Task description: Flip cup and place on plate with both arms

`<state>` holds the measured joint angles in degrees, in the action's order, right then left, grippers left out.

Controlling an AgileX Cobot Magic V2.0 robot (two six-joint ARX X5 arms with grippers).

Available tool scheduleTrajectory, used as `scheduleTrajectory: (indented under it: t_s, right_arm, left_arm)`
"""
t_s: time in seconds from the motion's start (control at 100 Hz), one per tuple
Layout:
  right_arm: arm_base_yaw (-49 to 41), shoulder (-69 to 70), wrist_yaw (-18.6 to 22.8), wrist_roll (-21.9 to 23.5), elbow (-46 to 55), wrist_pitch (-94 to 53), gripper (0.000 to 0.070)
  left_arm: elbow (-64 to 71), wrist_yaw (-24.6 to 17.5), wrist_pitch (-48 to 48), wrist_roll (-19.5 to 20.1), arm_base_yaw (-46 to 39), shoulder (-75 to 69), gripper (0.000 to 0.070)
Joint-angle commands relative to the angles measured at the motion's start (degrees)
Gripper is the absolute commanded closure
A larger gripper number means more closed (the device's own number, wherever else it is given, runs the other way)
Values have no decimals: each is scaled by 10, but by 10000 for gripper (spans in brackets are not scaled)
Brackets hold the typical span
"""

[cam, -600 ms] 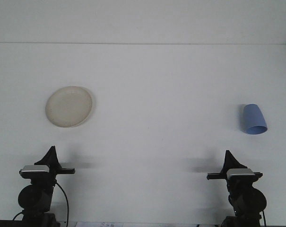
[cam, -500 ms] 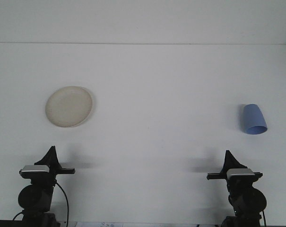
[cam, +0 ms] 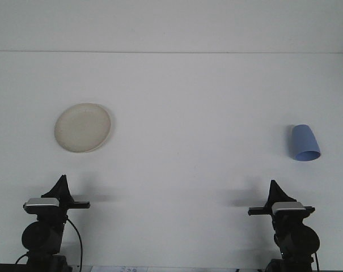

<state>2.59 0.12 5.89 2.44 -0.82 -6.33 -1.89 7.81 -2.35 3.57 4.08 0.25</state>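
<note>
On its side, the cup lies well beyond the right gripper.

Plain white matte tabletop fills view from 6 o'clock up to thin horizontal seam near 12 o'clock. Above seam, plain white wall. Light soft, even; faint shadows on tabletop.
</note>
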Motion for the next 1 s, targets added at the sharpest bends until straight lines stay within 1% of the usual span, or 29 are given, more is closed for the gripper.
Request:
scheduleTrajectory:
  t_s: [0.0, 0.14, 0.24, 0.31, 0.42, 0.5, 0.63, 0.69, 0.76, 0.79, 0.81, 0.87, 0.89, 0.94, 0.99]
  right_arm:
    - [0, 0, 1, 7, 1, 7, 693]
    - [0, 0, 1, 7, 1, 7, 693]
    - [0, 0, 3, 19, 1, 8, 693]
    - [0, 0, 7, 61, 1, 8, 693]
    - [0, 0, 7, 93, 1, 11, 693]
    - [0, 0, 7, 150, 1, 23, 694]
    - [0, 0, 7, 197, -18, 57, 697]
    - [0, 2, -8, 198, -53, 45, 697]
    - [0, 22, -50, 184, -112, 13, 698]
    - [0, 36, -71, 168, -149, -10, 698]
    - [0, 41, -78, 161, -163, -18, 697]
    - [0, 76, -101, 118, -228, -49, 693]
    - [0, 89, -107, 105, -249, -59, 683]
    - [0, 121, -121, 74, -300, -80, 582]
    - [0, 153, -129, 43, -349, -99, 355]
  left_arm:
    - [11, 3, -6, 2, 0, -1, 688]
    - [11, 3, -6, 2, 0, -1, 688]
    - [11, 3, -6, 2, 0, -1, 688]
    - [11, 3, -6, 2, 0, -1, 688]
    - [11, 3, -6, 2, 0, -1, 688]
    - [11, 3, -6, 2, 0, -1, 688]
    - [11, 3, -6, 2, 0, -1, 688]
    - [11, 3, -6, 2, 0, -1, 688]
    - [11, 3, -6, 2, 0, -1, 688]
    - [11, 3, -6, 2, 0, -1, 688]
    - [11, 3, -6, 2, 0, -1, 688]
    - [11, 3, -6, 2, 0, -1, 688]
    - [11, 3, -6, 2, 0, -1, 688]
    - [11, 3, -6, 2, 0, -1, 688]
    - [11, 3, -6, 2, 0, -1, 688]
